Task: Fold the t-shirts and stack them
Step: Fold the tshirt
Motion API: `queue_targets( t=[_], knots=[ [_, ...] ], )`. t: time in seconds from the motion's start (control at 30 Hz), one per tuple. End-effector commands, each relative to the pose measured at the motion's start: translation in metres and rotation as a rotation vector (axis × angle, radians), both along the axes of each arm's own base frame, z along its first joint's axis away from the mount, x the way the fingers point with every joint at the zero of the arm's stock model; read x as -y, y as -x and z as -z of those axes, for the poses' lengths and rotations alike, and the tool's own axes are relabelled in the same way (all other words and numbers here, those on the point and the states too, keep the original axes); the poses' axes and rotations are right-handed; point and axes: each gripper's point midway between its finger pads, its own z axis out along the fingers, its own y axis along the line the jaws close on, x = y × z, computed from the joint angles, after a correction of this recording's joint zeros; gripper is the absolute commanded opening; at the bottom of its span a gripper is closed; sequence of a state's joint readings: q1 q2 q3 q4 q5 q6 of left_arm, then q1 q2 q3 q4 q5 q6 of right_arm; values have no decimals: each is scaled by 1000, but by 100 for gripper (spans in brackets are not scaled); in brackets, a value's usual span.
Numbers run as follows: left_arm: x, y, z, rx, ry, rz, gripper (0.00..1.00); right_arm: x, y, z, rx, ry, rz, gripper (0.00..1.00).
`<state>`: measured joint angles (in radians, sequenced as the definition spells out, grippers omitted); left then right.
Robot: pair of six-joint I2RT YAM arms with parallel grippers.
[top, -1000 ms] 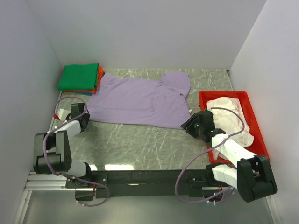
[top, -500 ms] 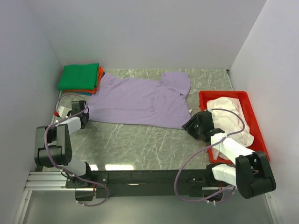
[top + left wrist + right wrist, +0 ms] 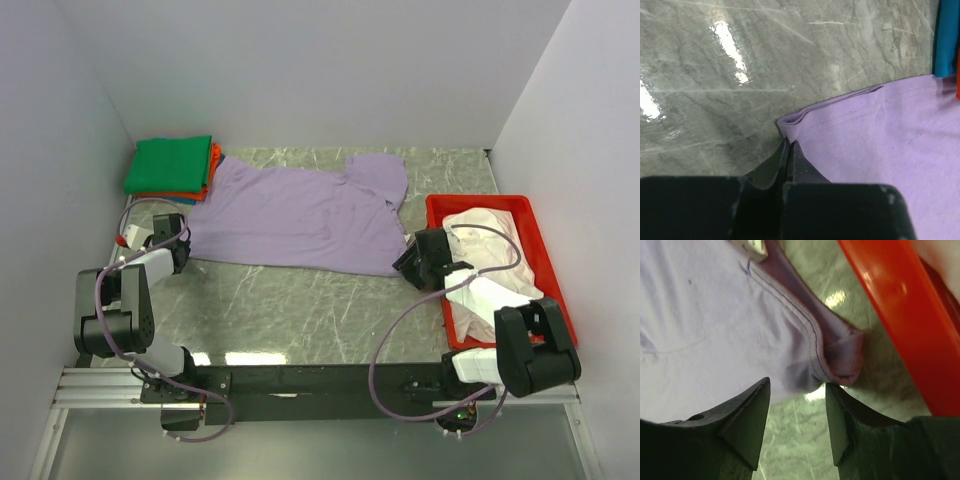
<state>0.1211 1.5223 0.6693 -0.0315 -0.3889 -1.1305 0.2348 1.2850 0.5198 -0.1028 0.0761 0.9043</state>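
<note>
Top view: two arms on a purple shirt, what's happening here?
Both arms are working on the lavender t-shirt, which is spread flat on the table. The left pincer is shut on its near-left hem corner. The right pincer is open, jaws either side of the near-right corner beside the red tray, not yet closed. A pale t-shirt lies crumpled in the tray. Folded t-shirts, green on top, are stacked at the far left.
</note>
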Motion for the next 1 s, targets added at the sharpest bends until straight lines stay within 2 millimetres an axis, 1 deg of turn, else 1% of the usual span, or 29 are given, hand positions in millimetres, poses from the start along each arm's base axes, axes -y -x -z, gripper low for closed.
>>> queue_targets(
  t=[0.0, 0.07, 0.2, 0.3, 0.33, 0.47, 0.63, 0.8, 0.97],
  knots=[
    [-3, -11, -15, 26, -19, 19, 1, 18, -13, -1, -6, 80, 67, 55],
    [-3, -11, -18, 30, -25, 23, 1, 22, -17, -3, -3, 108, 73, 54],
    [-4, -10, -25, 45, -31, 23, 1, 23, -16, -2, -10, 119, 66, 52],
    [-4, -10, -29, 53, -37, 25, 1, 18, -11, 3, -36, 104, 40, 52],
    [-4, -10, -29, 53, -38, 26, 1, 17, -5, 8, -51, 95, 35, 52],
    [-4, -7, -29, 52, -45, 27, 1, 14, 1, 15, -63, 72, 31, 54],
    [-4, -7, -28, 50, -45, 29, 1, 6, 1, 14, -81, 39, 17, 54],
    [-5, -8, -28, 50, -45, 28, 1, 5, 14, 18, -122, 26, 6, 54],
    [-3, -9, -29, 57, -36, 30, 1, 8, 22, 21, -133, 23, 36, 54]
  ],
)
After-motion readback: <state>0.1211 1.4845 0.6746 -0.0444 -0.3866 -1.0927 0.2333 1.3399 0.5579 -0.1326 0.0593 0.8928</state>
